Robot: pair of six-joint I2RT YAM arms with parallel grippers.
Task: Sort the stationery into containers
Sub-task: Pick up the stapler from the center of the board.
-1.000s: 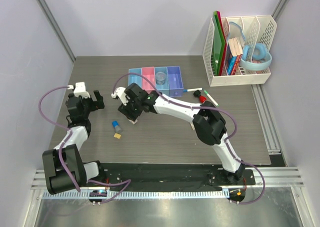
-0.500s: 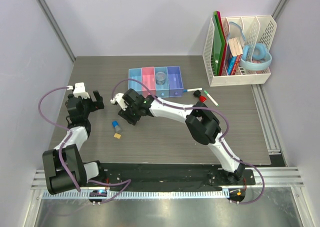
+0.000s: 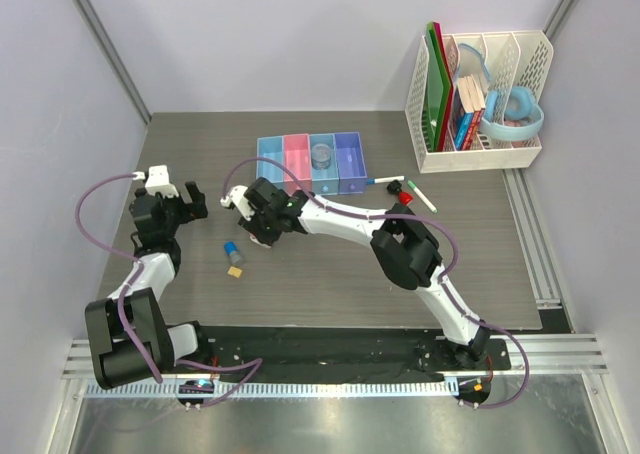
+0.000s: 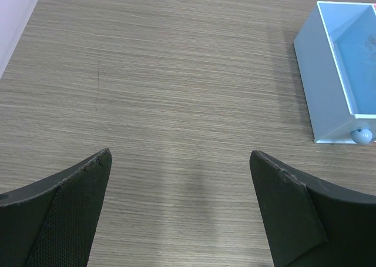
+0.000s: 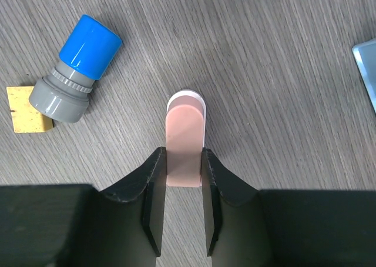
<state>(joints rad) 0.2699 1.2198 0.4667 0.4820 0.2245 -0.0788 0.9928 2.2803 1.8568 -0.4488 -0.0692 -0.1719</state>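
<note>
**Right gripper clamped on pink eraser**

The right gripper [image 5: 183, 155] is lowered to the grey wood-grain desk [image 3: 330, 279], its two black fingers [image 5: 154, 179] pressed against the long sides of the flat pink round-ended eraser [image 5: 185, 129]. The eraser lies on the desk. To its left a grey blue-capped cylinder [image 5: 76, 67] is seen on its side, touching a small yellow square piece [image 5: 24, 109]. The left gripper [image 4: 181, 158] is spread wide and holds nothing, above bare desk beside the light-blue end bin [image 4: 320, 96] of the row of four joined translucent plastic bins [image 3: 345, 184].
</note>
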